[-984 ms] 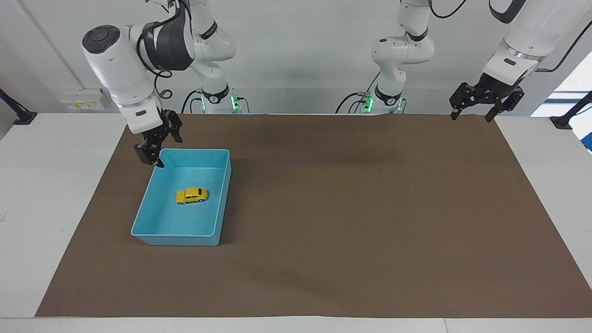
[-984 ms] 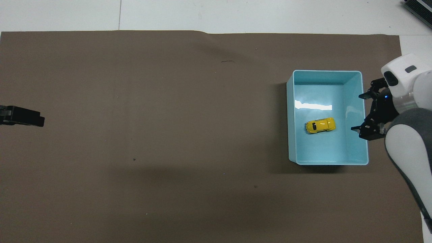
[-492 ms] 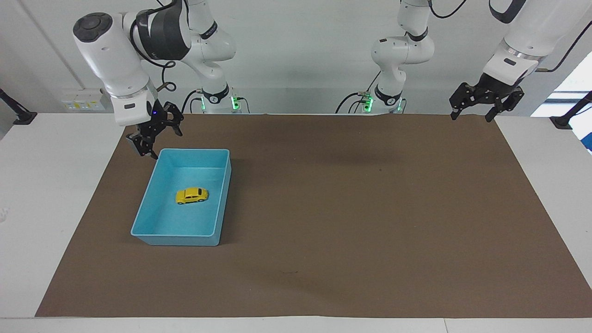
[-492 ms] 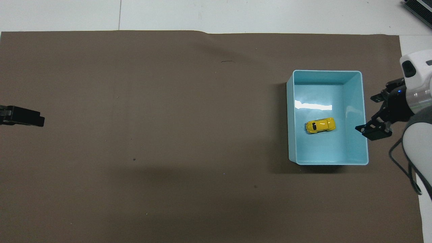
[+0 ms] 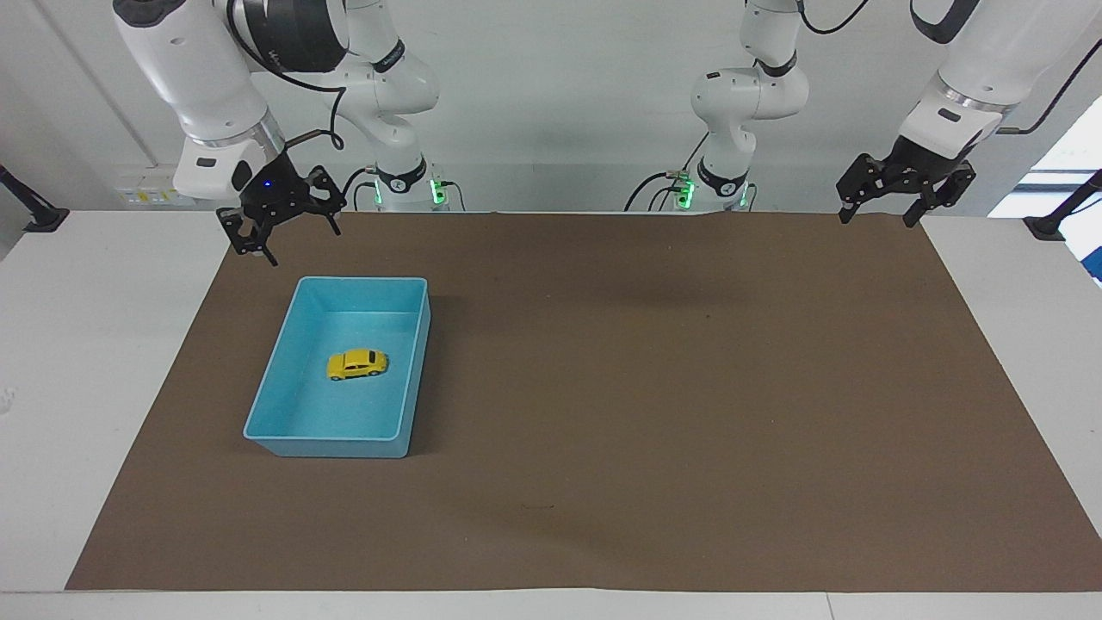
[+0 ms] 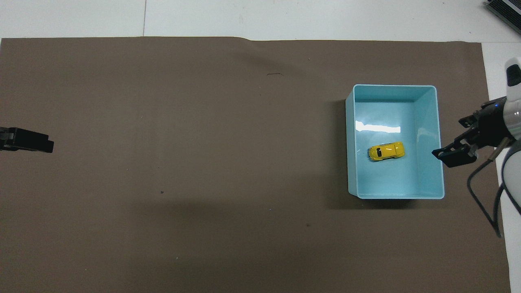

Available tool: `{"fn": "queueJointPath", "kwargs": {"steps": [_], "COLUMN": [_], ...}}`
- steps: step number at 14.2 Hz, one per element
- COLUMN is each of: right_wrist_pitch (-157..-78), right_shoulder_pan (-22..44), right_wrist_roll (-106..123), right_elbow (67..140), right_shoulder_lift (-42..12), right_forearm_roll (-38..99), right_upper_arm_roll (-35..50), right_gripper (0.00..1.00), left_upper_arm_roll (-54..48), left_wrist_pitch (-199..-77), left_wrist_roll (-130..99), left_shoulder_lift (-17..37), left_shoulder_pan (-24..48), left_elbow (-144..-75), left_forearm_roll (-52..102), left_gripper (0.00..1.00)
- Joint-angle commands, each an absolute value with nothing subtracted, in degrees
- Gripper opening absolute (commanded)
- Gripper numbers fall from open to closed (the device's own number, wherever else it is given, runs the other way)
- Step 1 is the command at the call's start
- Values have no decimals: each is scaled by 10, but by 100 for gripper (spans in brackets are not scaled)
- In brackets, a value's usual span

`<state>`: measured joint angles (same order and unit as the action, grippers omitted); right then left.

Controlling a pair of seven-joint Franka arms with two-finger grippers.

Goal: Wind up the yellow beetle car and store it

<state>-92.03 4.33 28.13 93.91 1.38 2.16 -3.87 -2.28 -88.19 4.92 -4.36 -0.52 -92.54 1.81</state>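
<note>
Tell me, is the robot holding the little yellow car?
No, the yellow beetle car sits alone inside the blue bin, with no gripper touching it.

The white worktop (image 5: 95, 362) is carrying a brown mat (image 5: 654, 396) that is covering most of its surface, leaving white strips showing at both arms' ends and along the edge farthest from the robots. The mat is lying flat, with a slight ripple along its edge farthest from the robots. A blue bin (image 5: 411, 379) is sitting directly on the mat, toward the right arm's end of the worktop, with its long sides running away from the robots.
</note>
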Motion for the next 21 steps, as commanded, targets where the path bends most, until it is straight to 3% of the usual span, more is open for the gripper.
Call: {"fn": "queueJointPath", "kwargs": {"steps": [1, 7, 21], "right_wrist_pitch": [-889, -883, -844], "right_shoulder_pan": [38, 35, 30], "right_wrist_roll": [205, 147, -33], "right_elbow": [913, 912, 877], "right_shoulder_lift": [11, 12, 21], "right_forearm_roll": [34, 33, 36], "right_upper_arm_roll": [-31, 7, -40], "right_gripper": [100, 100, 100], "left_upper_arm_roll": [-27, -27, -27], "left_wrist_pitch": [-886, -886, -886], "left_wrist_roll": [55, 55, 55], "left_shoulder_lift": [-53, -53, -53], "left_shoulder_pan": [-14, -14, -14], "left_elbow": [-932, -932, -932], "left_forearm_roll": [25, 25, 25], "left_gripper": [100, 100, 100]}}
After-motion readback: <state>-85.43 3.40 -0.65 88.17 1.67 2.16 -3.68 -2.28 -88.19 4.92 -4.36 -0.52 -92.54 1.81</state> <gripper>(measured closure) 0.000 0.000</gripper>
